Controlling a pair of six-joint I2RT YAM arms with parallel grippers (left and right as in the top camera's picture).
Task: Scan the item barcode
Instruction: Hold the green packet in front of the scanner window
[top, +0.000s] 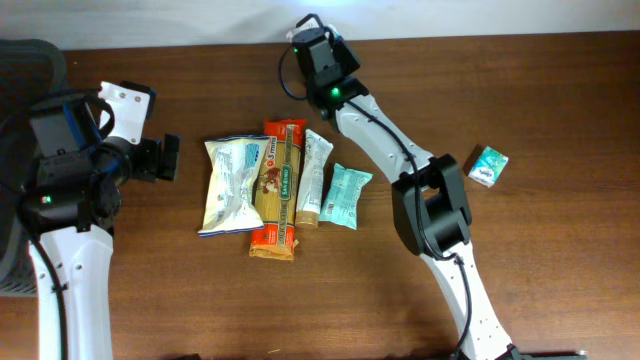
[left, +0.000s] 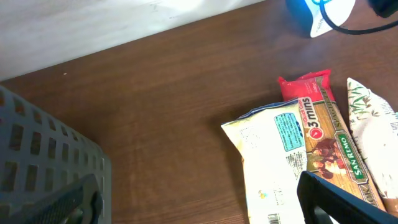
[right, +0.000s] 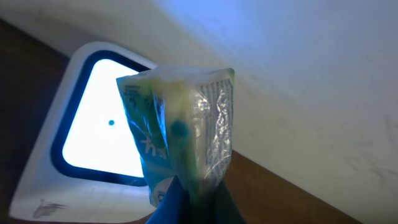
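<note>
- holding anything, those right jaws?
- yes. they're shut tight on a small packet (right: 186, 118), clear wrap with green and teal print, pinched at its lower edge and standing upright.
- and where is the packet?
- up at the far edge of the desk (top: 560, 270), right in front of the scanner (right: 93, 134). the scanner's window glows white-blue just behind it in the right wrist view. i can't tell whether the two touch, and no barcode is readable from here.
- the right arm (top: 385, 140)?
- stretched from the near edge toward the far side, its wrist up by the wall in the overhead view.
- left jaws?
- wide open, nothing between them, hanging over the desk at the left, well apart from the goods.
- what lies on the desk?
- a row in the middle: a white bag (top: 233, 185), a pasta pack (top: 278, 190) touching its right side, a slim pale pouch (top: 314, 178), then a teal sachet (top: 347, 196). a small teal box (top: 489, 166) sits alone to the right of the arm.
</note>
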